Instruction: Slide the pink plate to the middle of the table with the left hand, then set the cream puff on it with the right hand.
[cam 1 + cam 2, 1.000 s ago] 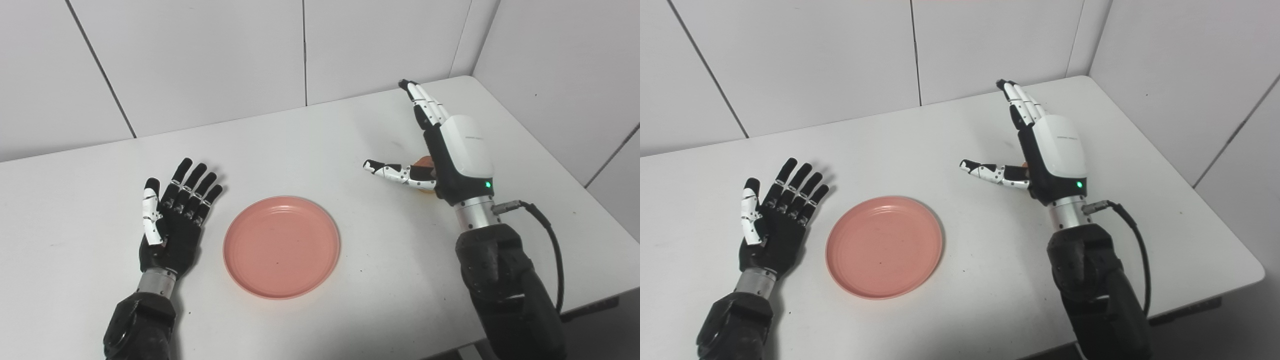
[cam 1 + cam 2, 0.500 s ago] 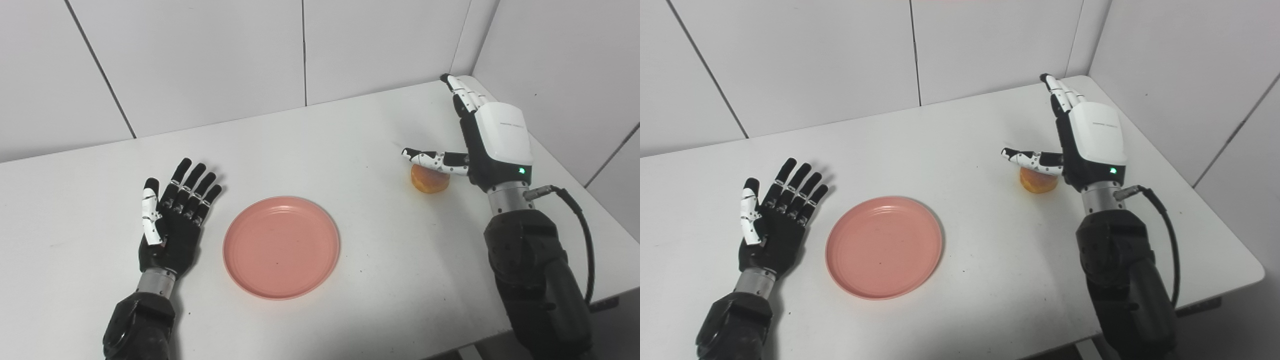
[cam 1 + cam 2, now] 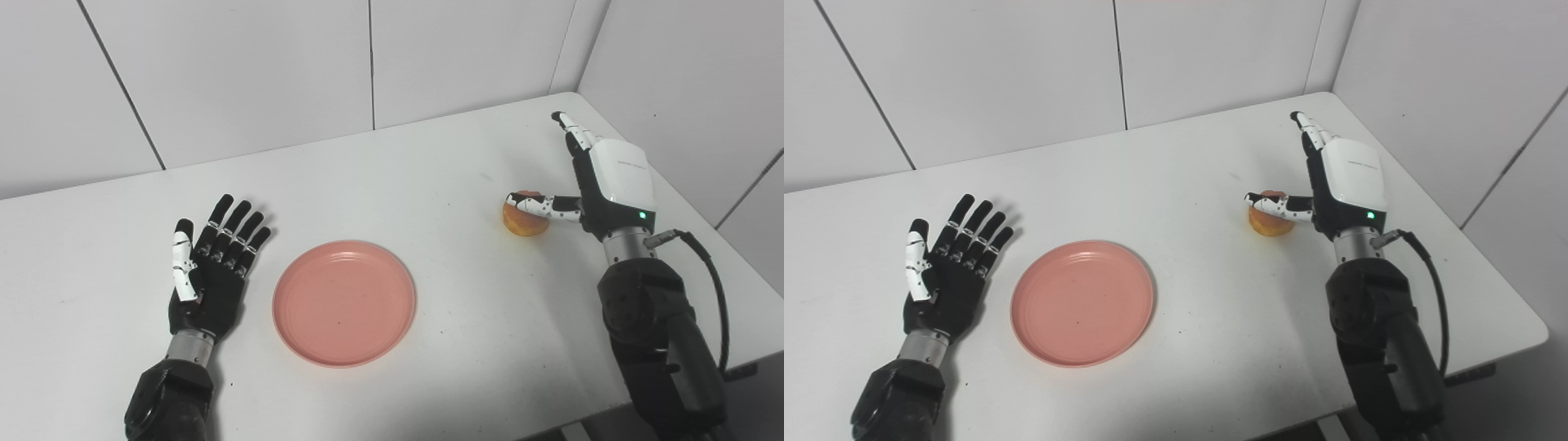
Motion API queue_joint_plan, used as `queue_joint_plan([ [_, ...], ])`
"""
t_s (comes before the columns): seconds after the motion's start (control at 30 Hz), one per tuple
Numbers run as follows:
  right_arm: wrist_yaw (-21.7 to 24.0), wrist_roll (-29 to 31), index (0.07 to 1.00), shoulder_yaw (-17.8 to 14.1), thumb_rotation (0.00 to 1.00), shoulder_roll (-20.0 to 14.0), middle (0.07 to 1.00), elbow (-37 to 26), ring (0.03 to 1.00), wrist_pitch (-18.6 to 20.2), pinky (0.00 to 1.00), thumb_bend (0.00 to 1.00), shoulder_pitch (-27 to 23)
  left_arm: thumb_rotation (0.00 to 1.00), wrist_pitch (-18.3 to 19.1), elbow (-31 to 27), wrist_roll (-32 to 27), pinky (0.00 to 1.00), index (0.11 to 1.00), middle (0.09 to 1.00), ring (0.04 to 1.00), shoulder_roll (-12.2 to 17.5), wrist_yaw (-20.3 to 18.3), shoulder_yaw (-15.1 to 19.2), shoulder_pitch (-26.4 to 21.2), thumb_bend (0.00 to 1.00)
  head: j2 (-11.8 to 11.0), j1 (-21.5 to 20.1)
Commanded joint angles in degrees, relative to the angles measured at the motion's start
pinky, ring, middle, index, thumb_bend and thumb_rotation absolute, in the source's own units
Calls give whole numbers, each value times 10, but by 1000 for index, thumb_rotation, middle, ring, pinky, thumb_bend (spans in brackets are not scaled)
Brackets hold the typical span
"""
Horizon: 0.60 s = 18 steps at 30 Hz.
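The pink plate lies flat near the middle of the white table, towards the front. My left hand rests palm up just left of it, open, not touching it. The cream puff, a small golden-orange bun, sits on the table at the right. My right hand stands upright just right of the puff, open, fingers pointing away; its thumb reaches across the top of the puff. Nothing is held.
The white table meets white wall panels at the back and right. Its right edge runs close behind my right arm, whose black cable loops out from the wrist.
My right hand has moved right and then lower, from in front of the cream puff to its right side, with the thumb now over it. The left hand and plate have stayed put.
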Motion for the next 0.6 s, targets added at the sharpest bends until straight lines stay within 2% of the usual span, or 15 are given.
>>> queue_joint_plan([
  [0.0, -8, 1, 893, -1, 524, -14, 868, -6, 834, 10, 740, 831, -12, 1000, 31, 23, 11, 863, 867, 874, 868, 9, 20, 4, 29, 437, 2, -2],
  [0.17, -2, 8, 897, 3, 527, -16, 878, 5, 846, 10, 758, 823, -13, 1000, 35, 18, 11, 861, 860, 867, 864, 9, 24, 3, 30, 440, 4, -2],
  [0.57, 4, 27, 860, 11, 498, -11, 844, 23, 799, 22, 699, 842, -14, 1000, 35, 7, 13, 857, 864, 869, 864, 7, 30, -1, 34, 439, 8, 4],
])
